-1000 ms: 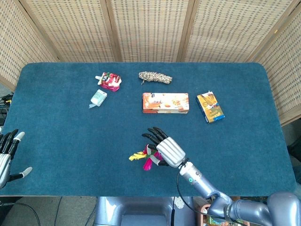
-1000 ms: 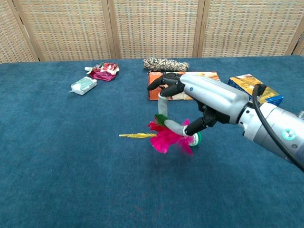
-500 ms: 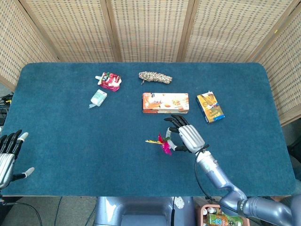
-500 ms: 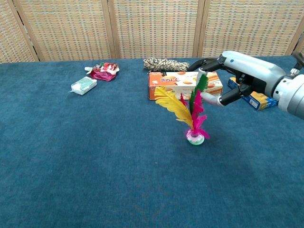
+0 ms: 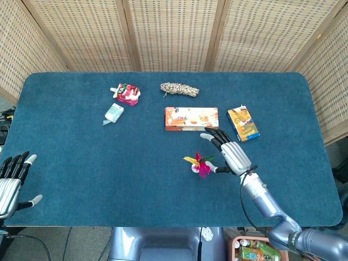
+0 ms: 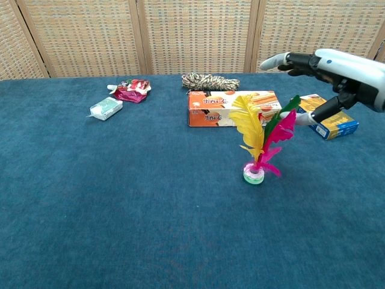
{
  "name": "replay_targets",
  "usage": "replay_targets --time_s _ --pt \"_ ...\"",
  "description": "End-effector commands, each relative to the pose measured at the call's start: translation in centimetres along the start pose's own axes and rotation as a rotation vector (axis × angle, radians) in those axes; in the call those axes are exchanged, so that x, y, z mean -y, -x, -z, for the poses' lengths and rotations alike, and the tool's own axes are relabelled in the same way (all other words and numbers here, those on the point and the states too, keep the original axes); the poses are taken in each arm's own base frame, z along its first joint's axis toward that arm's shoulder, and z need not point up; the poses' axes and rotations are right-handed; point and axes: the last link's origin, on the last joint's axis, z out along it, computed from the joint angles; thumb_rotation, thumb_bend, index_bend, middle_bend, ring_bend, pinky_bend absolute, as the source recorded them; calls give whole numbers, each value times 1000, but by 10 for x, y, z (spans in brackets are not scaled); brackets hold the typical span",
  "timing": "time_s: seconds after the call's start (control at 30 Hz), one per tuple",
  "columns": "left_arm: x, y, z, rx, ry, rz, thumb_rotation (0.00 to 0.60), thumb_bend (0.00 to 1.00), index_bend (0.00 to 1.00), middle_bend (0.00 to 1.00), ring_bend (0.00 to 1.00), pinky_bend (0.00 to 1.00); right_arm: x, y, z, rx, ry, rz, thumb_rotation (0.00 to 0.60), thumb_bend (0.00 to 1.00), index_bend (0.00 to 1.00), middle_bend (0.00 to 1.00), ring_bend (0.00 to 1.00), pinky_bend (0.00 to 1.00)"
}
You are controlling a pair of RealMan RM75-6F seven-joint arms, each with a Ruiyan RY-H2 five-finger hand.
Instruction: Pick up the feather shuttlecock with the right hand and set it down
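The feather shuttlecock (image 6: pixel 258 141) stands upright on its round base on the blue table, its yellow, pink and green feathers fanned upward; the head view shows the shuttlecock (image 5: pixel 200 164) from above. My right hand (image 5: pixel 232 153) is just to its right, fingers spread, holding nothing; in the chest view the right hand (image 6: pixel 328 75) hovers above and to the right of the feathers, thumb tip near the green feather. My left hand (image 5: pixel 11 179) is at the left edge of the head view, off the table, fingers apart and empty.
An orange box (image 5: pixel 191 118) lies behind the shuttlecock, with a blue and yellow box (image 5: pixel 243 124) to its right. A coil of rope (image 5: pixel 179 88), a red pouch (image 5: pixel 126 93) and a small pale packet (image 5: pixel 113 113) lie toward the back left.
My right hand carried the shuttlecock to the right, stood it upright, let go and has drawn away to the right with fingers spread. The left hand barely moved.
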Motion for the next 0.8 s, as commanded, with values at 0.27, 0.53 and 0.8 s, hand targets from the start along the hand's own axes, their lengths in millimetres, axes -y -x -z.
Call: replay_targets --time_s 0.27,0.53,0.8 --pt "5 -9 4 -49 1 25 600 0 0 0 0 0 2 -44 91 -202 -102 316 600 0 0 0 0 0" --pt "6 -11 7 -105 3 -4 600 0 0 0 0 0 -5 -47 153 -225 129 567 600 0 0 0 0 0" --pt "6 -11 10 -107 7 -3 600 0 0 0 0 0 -8 -41 167 -178 211 620 600 0 0 0 0 0"
